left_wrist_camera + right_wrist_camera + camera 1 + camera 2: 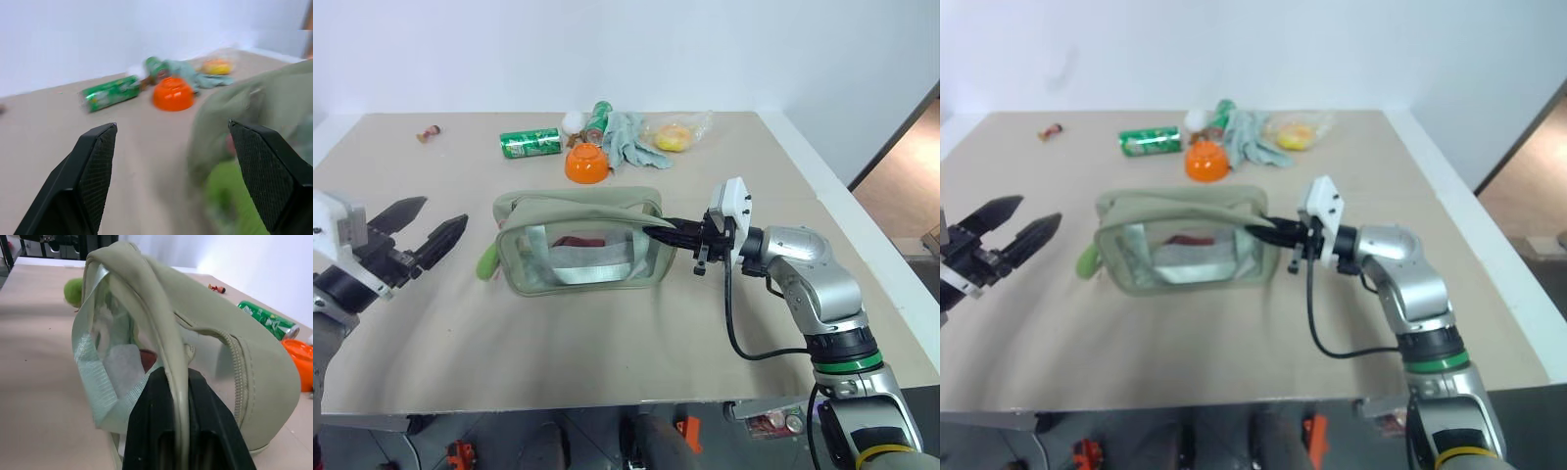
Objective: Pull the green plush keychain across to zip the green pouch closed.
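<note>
The left pincer hangs spread apart near the worktop's left edge, facing the plush keychain at the pouch's left end. The right pincer is clamped on the pouch's open rim near its right end, probably anchoring it for zipping.

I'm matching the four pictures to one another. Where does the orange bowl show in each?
Left eye: orange bowl behind the green pouch, beside the soda can.
Right eye: same spot, behind the pouch.
Left wrist: upper middle, between the open hand's fingers.
Right wrist: cut off at the right edge.
Shared landmark: the soda can.
</note>
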